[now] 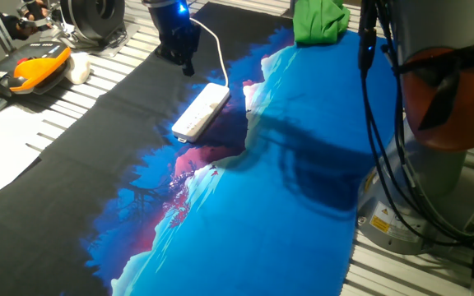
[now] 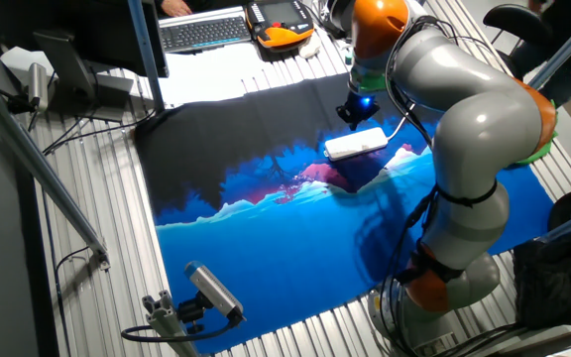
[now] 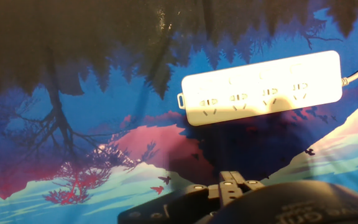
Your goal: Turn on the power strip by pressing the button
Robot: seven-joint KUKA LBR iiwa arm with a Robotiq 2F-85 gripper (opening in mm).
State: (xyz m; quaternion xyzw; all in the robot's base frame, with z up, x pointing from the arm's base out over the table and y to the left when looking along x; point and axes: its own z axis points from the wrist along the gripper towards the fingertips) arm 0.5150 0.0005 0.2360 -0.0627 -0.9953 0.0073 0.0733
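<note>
The white power strip (image 1: 202, 111) lies on the printed cloth, its white cable (image 1: 218, 41) running off towards the far edge. It also shows in the other fixed view (image 2: 356, 145) and in the hand view (image 3: 263, 87), with a row of sockets on top. Glare hides its button. My gripper (image 1: 189, 69) hangs high beside the middle of the strip, apart from it, and shows in the other fixed view (image 2: 353, 119) too. In the hand view the fingertips (image 3: 230, 177) sit together, shut and empty, with the strip ahead of them.
The blue, pink and black cloth (image 1: 262, 205) covers the table. A green cloth (image 1: 319, 20) lies at the far edge. An orange and black handset (image 1: 31, 66) and a keyboard (image 2: 201, 30) lie beside the cloth. My arm's base (image 1: 443, 107) stands at the right.
</note>
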